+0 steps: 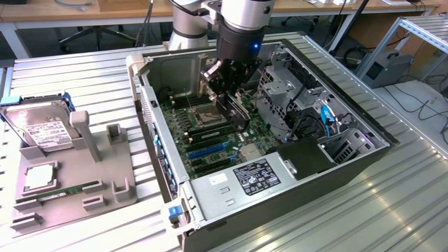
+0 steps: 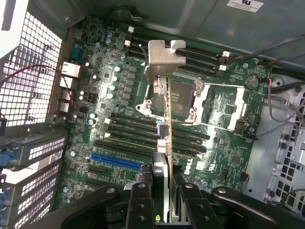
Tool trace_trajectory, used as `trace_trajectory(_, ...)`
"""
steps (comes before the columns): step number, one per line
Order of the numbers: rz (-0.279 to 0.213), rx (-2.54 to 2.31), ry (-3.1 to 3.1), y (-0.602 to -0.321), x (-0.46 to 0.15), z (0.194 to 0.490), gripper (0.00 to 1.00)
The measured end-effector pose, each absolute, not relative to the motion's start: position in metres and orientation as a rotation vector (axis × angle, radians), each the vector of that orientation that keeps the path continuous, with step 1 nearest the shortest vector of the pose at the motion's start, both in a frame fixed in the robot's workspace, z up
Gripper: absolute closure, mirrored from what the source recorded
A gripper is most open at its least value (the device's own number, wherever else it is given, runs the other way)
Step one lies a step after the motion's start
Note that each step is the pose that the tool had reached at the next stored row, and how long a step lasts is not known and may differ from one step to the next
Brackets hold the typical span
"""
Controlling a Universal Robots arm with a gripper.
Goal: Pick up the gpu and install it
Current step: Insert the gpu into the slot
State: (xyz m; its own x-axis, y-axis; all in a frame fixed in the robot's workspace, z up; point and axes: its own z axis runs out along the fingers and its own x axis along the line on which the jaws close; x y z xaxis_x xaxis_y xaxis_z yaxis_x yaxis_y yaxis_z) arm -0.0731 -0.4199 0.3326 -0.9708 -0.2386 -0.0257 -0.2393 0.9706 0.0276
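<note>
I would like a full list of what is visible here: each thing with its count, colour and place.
table: one, silver ribbed metal, under everything
case: one, dark grey, open, on the table
motherboard: one, green, on the case floor
power supply: one, silver with black label, inside the case
tray: one, grey, at the exterior view's left of the case
hard drive: one, silver with white label, on the tray
RAM stick: one, green, lying on the tray
chip: one, silver, square, on the tray
gpu: one, dark with silver bracket, held on edge over the motherboard
arm: one, silver and black, reaching down into the case
hand: one, black, shut on the gpu
</note>
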Motion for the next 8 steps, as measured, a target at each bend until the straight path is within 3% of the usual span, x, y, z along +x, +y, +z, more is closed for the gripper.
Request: trace_trajectory(8, 0.048, -0.449, 3.087, -0.4199, -0.0731, 0.3326, 0.73)
